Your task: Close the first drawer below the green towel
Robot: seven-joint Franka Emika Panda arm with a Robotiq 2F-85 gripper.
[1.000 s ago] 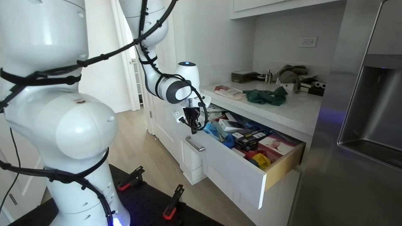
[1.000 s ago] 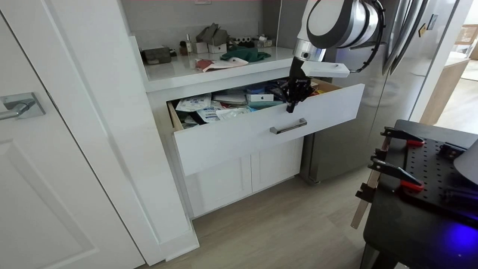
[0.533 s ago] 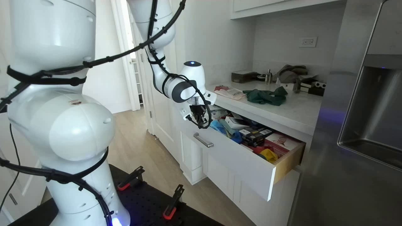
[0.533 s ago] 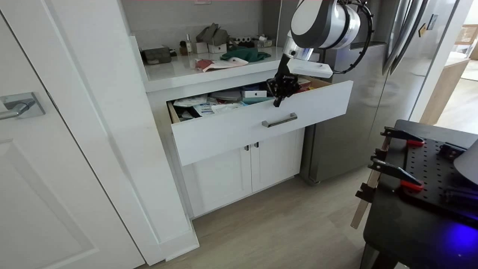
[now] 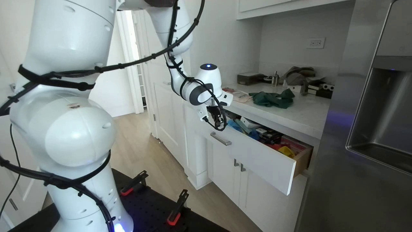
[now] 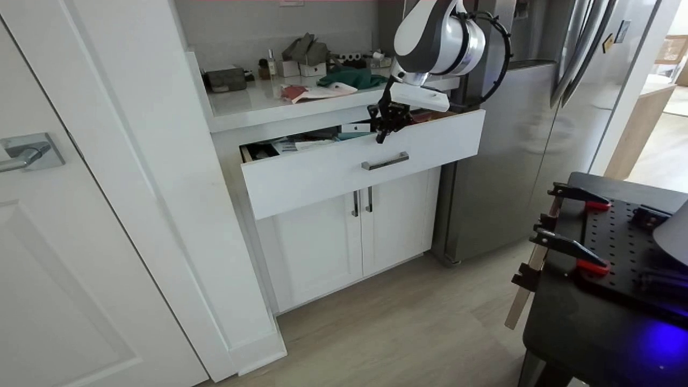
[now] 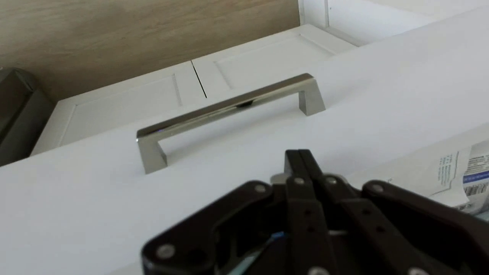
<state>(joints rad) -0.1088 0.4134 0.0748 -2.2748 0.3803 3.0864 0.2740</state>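
Open drawer [image 6: 341,171], end effector [image 7: 299,154] at its front

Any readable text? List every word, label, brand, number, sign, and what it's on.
No text can be read in any view. Too small or blurred:
Packet in the drawer, wrist view: teal print, blurred.
Barcoded label, right of that print: blurred.
Black box in the drawer: white patches, too small.
White box in the drawer: dark mark, too small.
Arm: marking, too small.
Fridge: yellow sign, gray tag, too small.
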